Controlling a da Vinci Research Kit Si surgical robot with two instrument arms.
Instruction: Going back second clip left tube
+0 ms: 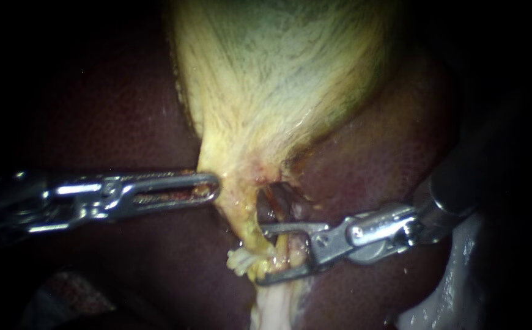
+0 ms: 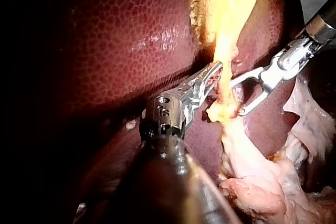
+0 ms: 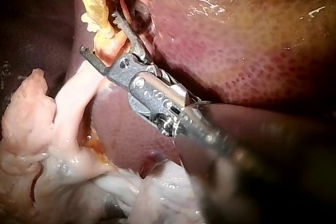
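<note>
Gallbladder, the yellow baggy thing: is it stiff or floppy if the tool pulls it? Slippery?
Probably floppy: the pale yellow, bag-like gallbladder narrows to a stretched neck where the shiny metal left tool pinches it. Likely slippery, as its surface glistens wet. Perhaps tearable: frayed strands hang at its lower end.

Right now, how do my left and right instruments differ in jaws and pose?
The left instrument has its jaws closed together on the edge of the gallbladder. The right instrument has its jaws gaping wide and grips nothing.

The left instrument reaches the gallbladder at its narrowing neck. The right instrument's jaws straddle the yellow strand lower down.

Both are metal two-jawed instruments working over the liver.
</note>
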